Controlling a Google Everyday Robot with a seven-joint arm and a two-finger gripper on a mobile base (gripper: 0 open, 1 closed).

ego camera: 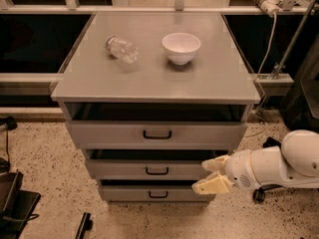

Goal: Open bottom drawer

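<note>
The grey cabinet has three drawers, each with a black bracket handle. The bottom drawer is the lowest and narrowest front, just above the floor, and its handle sits at its middle. It looks slightly pulled out, like the two above it. My gripper is on a white arm coming in from the right. It hangs in front of the right end of the middle and bottom drawer fronts, to the right of the handle. Its two cream fingers are spread apart and hold nothing.
On the cabinet top stand a white bowl and a clear plastic bottle lying on its side. The middle drawer and the top drawer are above. Black equipment lies on the speckled floor at the left. Cables and a dark frame stand at the right.
</note>
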